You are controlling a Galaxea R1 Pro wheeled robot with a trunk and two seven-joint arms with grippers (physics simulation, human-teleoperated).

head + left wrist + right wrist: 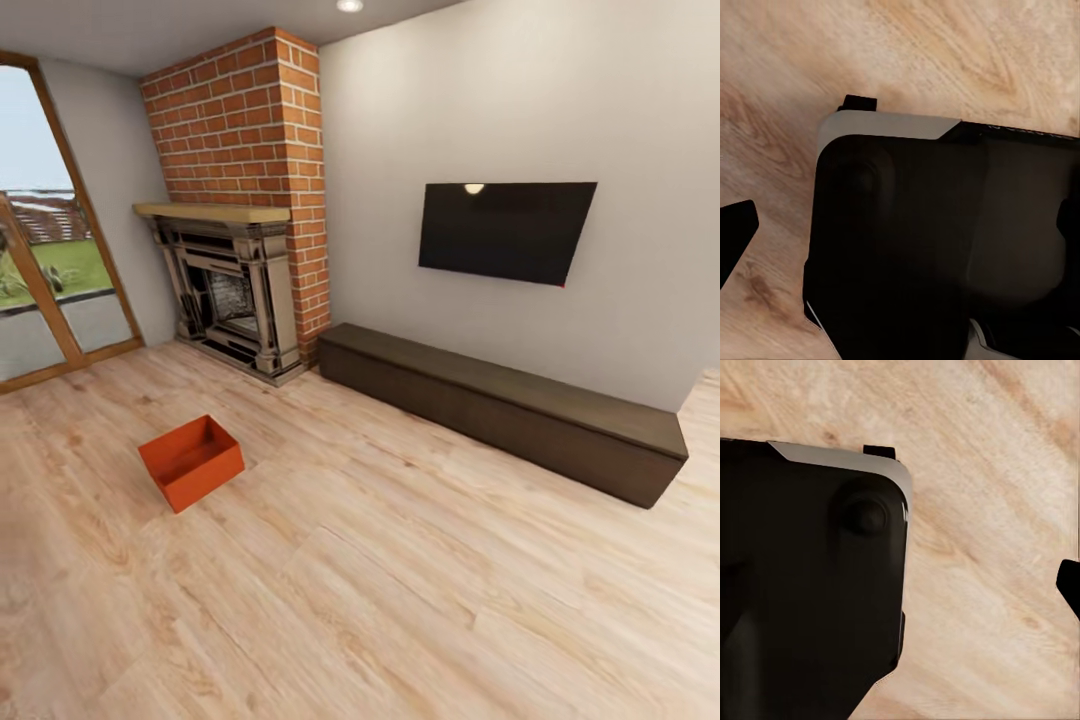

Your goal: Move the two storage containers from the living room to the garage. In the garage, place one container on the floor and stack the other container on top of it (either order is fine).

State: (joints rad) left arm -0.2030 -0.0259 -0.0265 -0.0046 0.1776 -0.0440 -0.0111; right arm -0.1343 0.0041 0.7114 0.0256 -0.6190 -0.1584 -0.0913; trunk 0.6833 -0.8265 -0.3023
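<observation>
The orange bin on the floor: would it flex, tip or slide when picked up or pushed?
The bin looks thin-walled and open-topped, so its walls may flex if squeezed. It appears empty, so probably light. Its flat bottom on the smooth wood floor suggests sliding rather than tipping.

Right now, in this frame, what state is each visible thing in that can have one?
Orange-red rectangular storage container: upright on the light wood plank floor, open-topped, empty, not held.
Black wall TV: screen dark, apparently off.
Brick fireplace: unlit.
Dark low cabinet: shut, nothing on top.
Glass door: appears shut.
Both end effectors: open, holding nothing.
</observation>
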